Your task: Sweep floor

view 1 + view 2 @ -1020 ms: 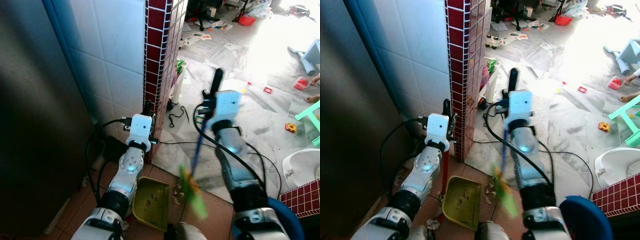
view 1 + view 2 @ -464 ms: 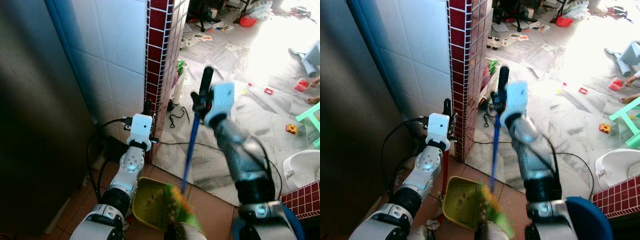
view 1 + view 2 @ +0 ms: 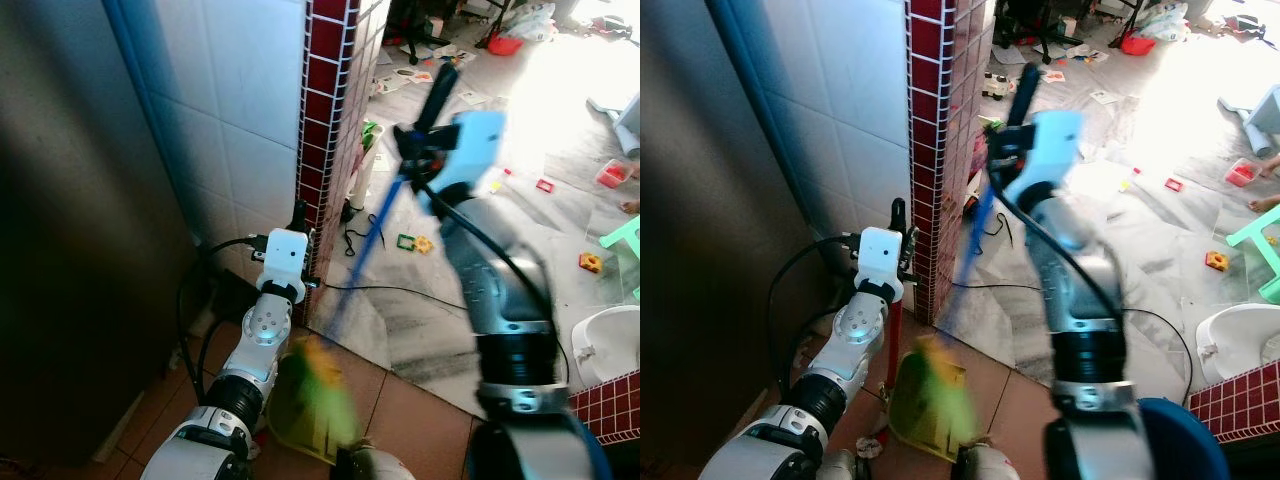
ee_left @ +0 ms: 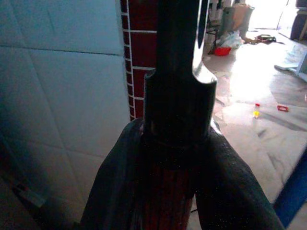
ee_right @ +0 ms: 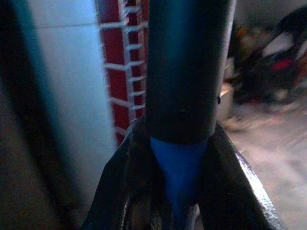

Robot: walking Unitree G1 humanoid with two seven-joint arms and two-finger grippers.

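Dustpan (image 3: pixel 902 398), yellow-green, sits on the terracotta floor (image 3: pixel 1012 402) by the red-tiled pillar (image 3: pixel 940 120), its red handle (image 3: pixel 892 335) clamped in the left gripper (image 3: pixel 898 240). Right gripper (image 3: pixel 425 165) grips the blue broom (image 3: pixel 365 250), whose blurred green bristles (image 3: pixel 318 395) hide the pan's contents.

Motion blur smears the broom head (image 3: pixel 318 385) below the right tool (image 3: pixel 425 165), so its bristles cannot be told apart. It hides most of the yellow dustpan (image 3: pixel 902 410). The right arm is blurred too, its elbow cut off at the frame's edge.
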